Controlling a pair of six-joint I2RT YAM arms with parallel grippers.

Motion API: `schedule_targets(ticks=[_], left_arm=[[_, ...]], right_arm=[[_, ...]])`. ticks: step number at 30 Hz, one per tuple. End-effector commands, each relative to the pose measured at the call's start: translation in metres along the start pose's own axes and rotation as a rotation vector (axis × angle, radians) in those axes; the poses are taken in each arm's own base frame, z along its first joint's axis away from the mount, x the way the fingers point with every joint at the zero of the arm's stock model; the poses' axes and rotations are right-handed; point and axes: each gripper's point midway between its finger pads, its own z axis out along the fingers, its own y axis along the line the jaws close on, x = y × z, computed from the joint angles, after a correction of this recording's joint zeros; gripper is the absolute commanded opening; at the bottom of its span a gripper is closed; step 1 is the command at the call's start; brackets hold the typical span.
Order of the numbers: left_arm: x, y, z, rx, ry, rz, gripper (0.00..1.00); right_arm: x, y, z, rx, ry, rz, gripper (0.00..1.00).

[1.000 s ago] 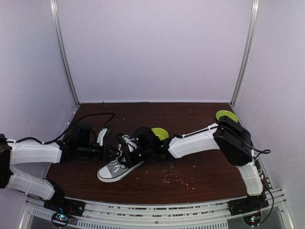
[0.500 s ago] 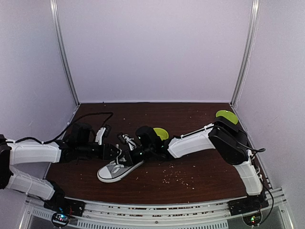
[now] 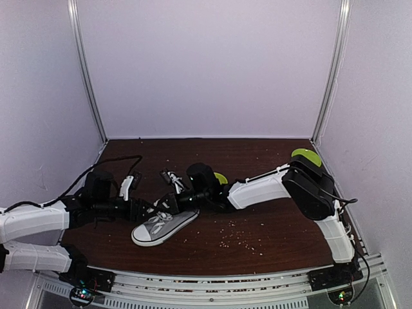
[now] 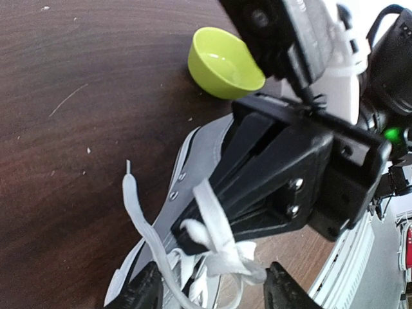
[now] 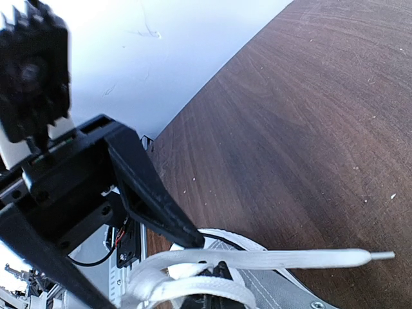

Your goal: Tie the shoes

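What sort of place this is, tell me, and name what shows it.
Probably a robot lab test cell: plain white walls and metal frame posts box in a dark table, two robot arms stand at its near edge, and a grey sneaker with white laces is the prop.

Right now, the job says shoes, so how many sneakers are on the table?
1: the grey sneaker lies front left on the table. No second one shows; none seems hidden.

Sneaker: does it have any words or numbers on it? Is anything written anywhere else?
None: no words, brand or numbers can be read on the grey sneaker, the green bowl, the left arm or the right arm.
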Motion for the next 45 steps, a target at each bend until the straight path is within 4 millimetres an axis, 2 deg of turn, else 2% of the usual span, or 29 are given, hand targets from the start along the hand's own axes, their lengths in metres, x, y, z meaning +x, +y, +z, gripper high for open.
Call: schedule_targets(ticks=[1,5,8,17,22,32,37,42,45], left_arm=[[0.003,0.009,-0.003,-0.02,-0.018,-0.02,0.52],[0.0,0.011,-0.004,-0.029,-0.04,-0.027,0.52],[-0.001,0.014,-0.003,-0.038,-0.047,-0.036,0.47],[-0.002,0.017,-0.002,-0.043,-0.059,-0.038,0.11],[-0.005,0.013,-0.004,-0.024,-0.07,-0.017,0.0],[-0.01,0.008,-0.001,-0.002,-0.068,-0.003,0.0],[-0.013,0.007,0.0,-0.007,-0.058,-0.007,0.0],[-0.01,0.015,0.001,-0.05,-0.035,-0.026,0.0],[-0.009,0.011,0.003,-0.02,-0.031,-0.033,0.0]], right_arm=[[-0.015,0.005,0.0,-0.015,-0.043,-0.02,0.0],[-0.013,0.002,0.0,-0.01,-0.039,-0.016,0.0],[-0.012,0.001,0.0,-0.006,-0.041,-0.014,0.0],[-0.015,-0.005,-0.008,0.026,-0.061,-0.019,0.0],[-0.019,-0.007,-0.011,0.054,-0.079,-0.039,0.0],[-0.015,-0.03,-0.007,0.243,-0.056,-0.122,0.0],[-0.031,-0.025,-0.013,0.29,-0.129,-0.149,0.0],[-0.038,-0.011,-0.017,0.265,-0.164,-0.135,0.0],[-0.044,-0.006,-0.021,0.267,-0.191,-0.127,0.0]])
